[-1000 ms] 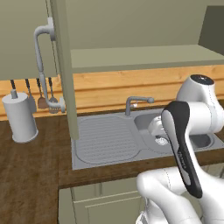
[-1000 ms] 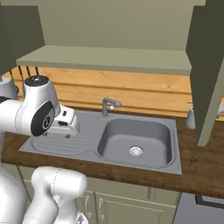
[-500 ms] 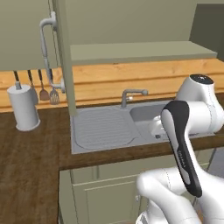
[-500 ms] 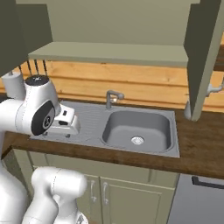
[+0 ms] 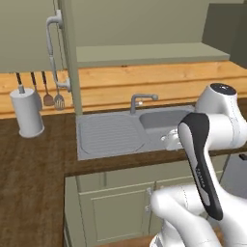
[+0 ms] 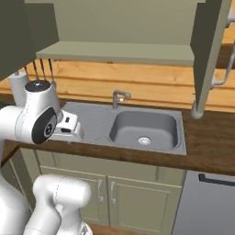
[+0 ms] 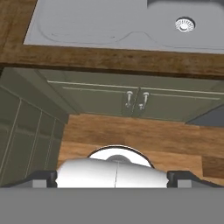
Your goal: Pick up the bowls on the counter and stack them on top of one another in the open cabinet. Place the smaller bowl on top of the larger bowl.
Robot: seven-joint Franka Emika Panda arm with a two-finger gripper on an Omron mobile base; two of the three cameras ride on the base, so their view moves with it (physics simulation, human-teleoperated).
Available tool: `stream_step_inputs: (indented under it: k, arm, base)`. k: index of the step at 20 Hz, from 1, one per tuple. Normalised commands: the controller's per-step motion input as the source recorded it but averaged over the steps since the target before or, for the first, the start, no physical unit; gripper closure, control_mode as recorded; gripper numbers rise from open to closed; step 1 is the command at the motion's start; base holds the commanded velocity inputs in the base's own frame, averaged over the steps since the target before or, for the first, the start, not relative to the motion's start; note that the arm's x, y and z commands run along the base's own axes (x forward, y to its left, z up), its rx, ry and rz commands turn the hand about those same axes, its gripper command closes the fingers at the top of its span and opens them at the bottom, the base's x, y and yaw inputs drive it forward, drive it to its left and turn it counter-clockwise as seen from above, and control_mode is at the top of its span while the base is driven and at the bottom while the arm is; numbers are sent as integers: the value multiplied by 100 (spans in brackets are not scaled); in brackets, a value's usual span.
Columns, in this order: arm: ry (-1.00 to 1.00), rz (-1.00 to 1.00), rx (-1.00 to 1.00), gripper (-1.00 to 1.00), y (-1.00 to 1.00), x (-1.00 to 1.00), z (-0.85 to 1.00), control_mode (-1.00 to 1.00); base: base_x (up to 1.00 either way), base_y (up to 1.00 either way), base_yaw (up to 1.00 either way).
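Change: the whole scene has slid a little in both base views over the last second, with more of the sage-grey base cabinet doors (image 6: 128, 193) showing below the surface's edge. I read that as the base driving and carrying the cameras along, not as anything on the surface moving.
Arm: its pose looks the same as a second ago, folded low in front of the long dark-brown wood-plank surface (image 5: 34, 164).
Gripper: the gripper (image 7: 113, 178) has its 2 dark fingertips (image 7: 43, 177) set wide apart with nothing between them. It faces down past the surface's front edge at the base cabinet doors and the wooden floor (image 7: 131, 131).
Sink: the inset grey steel sink (image 6: 144, 128) and its grey faucet (image 6: 118, 97) lie straight ahead, with the drainboard beside the basin.
Cabinet: the sage-grey open wall cabinet (image 5: 149, 53) hangs above the sink, pale shelf exposed, 1 door swung out to each side.
Bowls: from here I cannot tell where the small tan bowl and the wide black bowl sit.
Side items: a white cylindrical canister (image 5: 27, 113) stands on the surface at the far left, with utensils hanging on the wall behind it.
Meaning: my guess is that this is repositioning before the first pick, so no stacking has begun.
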Motion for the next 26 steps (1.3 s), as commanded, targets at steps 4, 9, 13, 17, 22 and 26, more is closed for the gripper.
stream_step_inputs:
  k: [4, 9, 13, 17, 22, 26]
  arm:
    - [0, 0, 0, -100, 0, 0, 0, 100]
    - [0, 0, 0, -100, 0, 0, 0, 100]
    - [0, 0, 0, -100, 0, 0, 0, 100]
    - [0, 0, 0, -100, 0, 0, 0, 100]
    - [0, 0, 0, -100, 0, 0, 0, 100]
    - [0, 0, 0, -100, 0, 0, 0, 100]
  base:
    - [-3, -56, -62]
    - [0, -56, -77]
    - [-1, -80, -62]
    - [0, -97, -59]
    - [0, -100, -43]
    - [13, -73, -11]
